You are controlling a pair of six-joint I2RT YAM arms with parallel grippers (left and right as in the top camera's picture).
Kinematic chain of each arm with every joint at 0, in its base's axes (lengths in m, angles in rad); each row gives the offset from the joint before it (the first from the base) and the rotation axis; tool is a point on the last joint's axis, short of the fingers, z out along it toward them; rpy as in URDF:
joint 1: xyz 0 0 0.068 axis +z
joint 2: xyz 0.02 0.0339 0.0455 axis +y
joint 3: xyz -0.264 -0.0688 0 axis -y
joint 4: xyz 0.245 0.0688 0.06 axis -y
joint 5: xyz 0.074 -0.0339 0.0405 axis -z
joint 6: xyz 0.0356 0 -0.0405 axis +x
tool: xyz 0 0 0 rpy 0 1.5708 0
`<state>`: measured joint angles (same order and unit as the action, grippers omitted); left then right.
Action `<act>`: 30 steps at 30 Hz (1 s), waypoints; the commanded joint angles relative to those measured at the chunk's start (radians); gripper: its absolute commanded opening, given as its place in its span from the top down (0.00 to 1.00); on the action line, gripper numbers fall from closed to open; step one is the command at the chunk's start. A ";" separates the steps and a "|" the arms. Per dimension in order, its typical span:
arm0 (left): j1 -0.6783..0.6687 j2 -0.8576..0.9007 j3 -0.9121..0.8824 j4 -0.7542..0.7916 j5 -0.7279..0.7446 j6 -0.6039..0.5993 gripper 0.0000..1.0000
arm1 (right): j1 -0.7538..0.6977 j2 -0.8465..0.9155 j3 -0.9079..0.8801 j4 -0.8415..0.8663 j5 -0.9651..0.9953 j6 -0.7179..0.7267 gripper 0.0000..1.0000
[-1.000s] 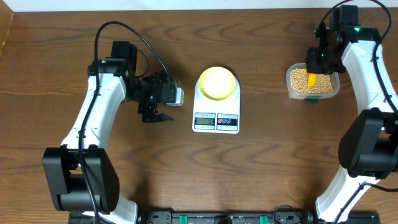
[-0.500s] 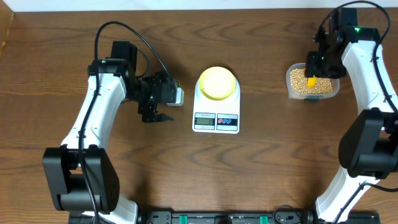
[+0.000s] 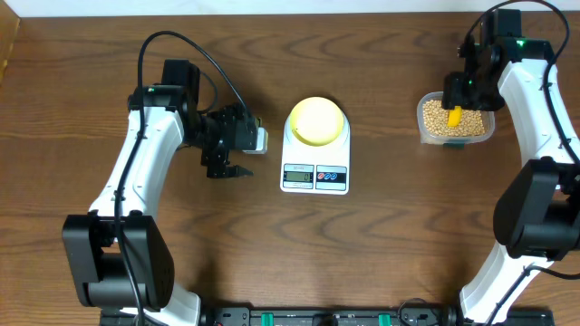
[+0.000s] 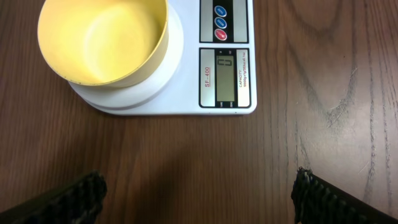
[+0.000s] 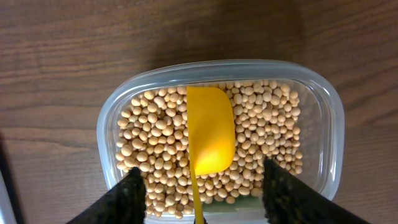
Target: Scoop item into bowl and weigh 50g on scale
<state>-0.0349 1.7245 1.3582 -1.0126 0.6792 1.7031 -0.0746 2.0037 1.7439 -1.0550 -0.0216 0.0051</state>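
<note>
The pale yellow bowl stands empty on the white scale. The item, tan beans, fills a clear plastic container at the right. A yellow scoop lies on the beans, its thin handle running back between my right gripper's fingers without touching them. My right gripper hovers open over the container. My left gripper stands wide open above bare table, left of the scale, holding nothing.
The brown wooden table carries only the scale and the container. The scale's display faces the front edge. Black cables loop behind the left arm.
My right gripper's jaws have opened and let go of the yellow scoop, which now rests on the beans. The left arm has not moved.
</note>
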 commanded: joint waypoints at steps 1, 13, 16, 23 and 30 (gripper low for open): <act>-0.002 0.000 0.001 -0.002 0.019 0.013 0.03 | -0.014 -0.022 -0.002 0.000 -0.002 0.002 0.52; -0.002 0.000 0.001 -0.002 0.019 0.014 0.02 | -0.026 -0.021 -0.045 0.035 -0.068 0.002 0.96; -0.002 0.000 0.001 -0.002 0.019 0.013 0.02 | -0.030 -0.021 -0.045 0.035 -0.068 0.001 0.99; -0.002 0.000 0.001 -0.002 0.019 0.013 0.03 | -0.080 -0.021 -0.045 0.033 -0.264 -0.064 0.99; -0.002 0.000 0.001 -0.002 0.019 0.013 0.02 | -0.151 -0.021 -0.049 0.025 -0.377 -0.097 0.99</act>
<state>-0.0345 1.7245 1.3582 -1.0126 0.6792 1.7027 -0.1982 2.0037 1.7050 -1.0275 -0.3061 -0.0582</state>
